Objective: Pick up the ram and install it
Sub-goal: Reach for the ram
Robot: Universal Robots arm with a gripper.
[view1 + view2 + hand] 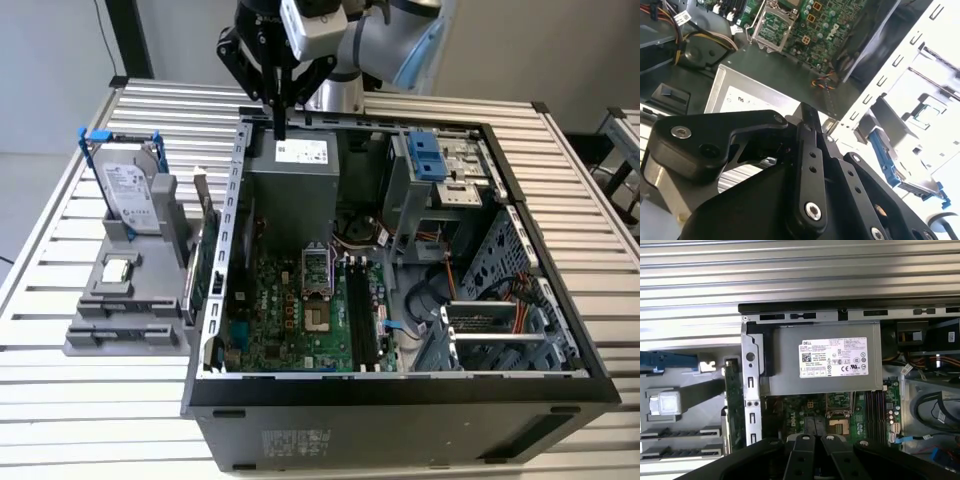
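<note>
The gripper (282, 128) is seen with its fingers pressed together, just above the grey power supply (295, 200). Lower and farther from it, black memory slots (360, 315) are found on the motherboard (290, 320) inside the open case (400, 415). Whether the ram is seated there cannot be told. Everything is carried by a slatted metal table (80, 400).

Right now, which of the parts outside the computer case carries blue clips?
The silver hard drive, standing upright on the grey rack; the green card and the flat square chip show no blue.
</note>
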